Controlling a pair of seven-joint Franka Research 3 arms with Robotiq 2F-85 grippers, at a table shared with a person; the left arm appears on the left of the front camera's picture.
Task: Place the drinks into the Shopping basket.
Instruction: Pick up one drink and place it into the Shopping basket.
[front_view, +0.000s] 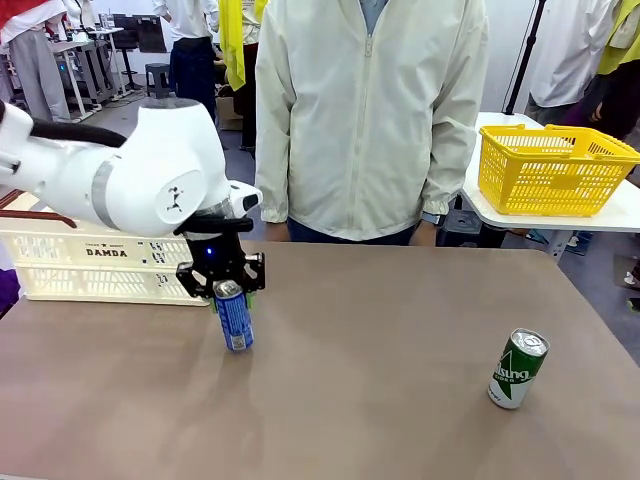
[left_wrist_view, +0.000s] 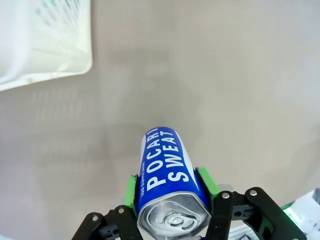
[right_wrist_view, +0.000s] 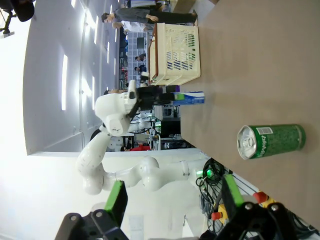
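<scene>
At the far left of the brown desk (front_view: 380, 400) stands the large cream-white slotted plastic Shopping basket (front_view: 100, 270) with dark red-brown rim, marked "DAMDA". Just beside its right end the left hand (front_view: 228, 290) points down, its green-padded fingers (left_wrist_view: 131, 192) clamped on the silver-topped upper end of the small blue aluminium drink can (front_view: 233, 318) lettered "POCARI SWEAT". The can is upright and outside the basket; whether its base touches the desk I cannot tell. A person (front_view: 370, 120) in a pale zip jacket stands behind the desk's middle. Well apart to the right, a green aluminium drink can (front_view: 518, 368) with white lettering stands on the desk. The right hand (right_wrist_view: 174, 192) is spread wide, holding nothing, that green can ahead of it and apart. At far right a yellow mesh basket (front_view: 555, 170) sits on a separate white desk (front_view: 620, 215)
</scene>
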